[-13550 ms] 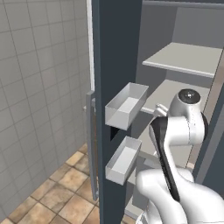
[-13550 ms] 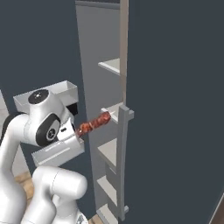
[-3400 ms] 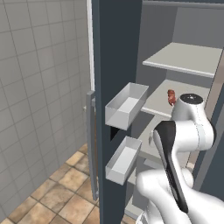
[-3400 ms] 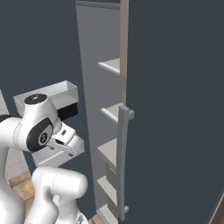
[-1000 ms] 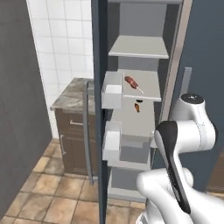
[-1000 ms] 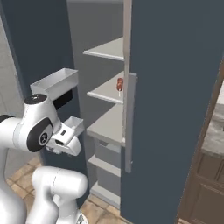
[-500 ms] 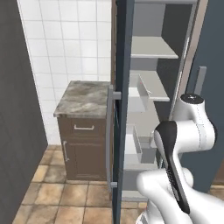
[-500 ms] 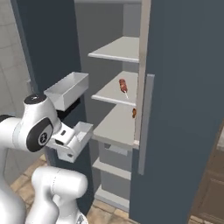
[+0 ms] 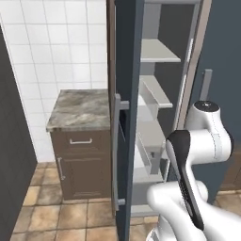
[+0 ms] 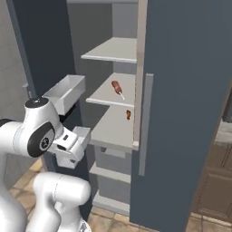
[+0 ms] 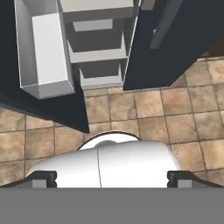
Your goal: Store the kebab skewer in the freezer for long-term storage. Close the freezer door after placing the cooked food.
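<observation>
Kebab skewer lies on a middle pale grey shelf inside the freezer, meat end toward the back, stick pointing out toward the shelf's front edge; a small separate reddish-brown piece sits on the shelf below, well back from its front. Freezer door stands partly open, seen nearly edge-on in the left base view, its long grey handle facing the brown marble-topped cabinet against the white tiled wall. Grey inner bins hang on the door's inside, close beside the arm. Gripper points down at the brown tiled floor, fingers spread wide at the two lower corners of the hand view, nothing between them. Second slate-blue door is at the right, its handle vertical.
</observation>
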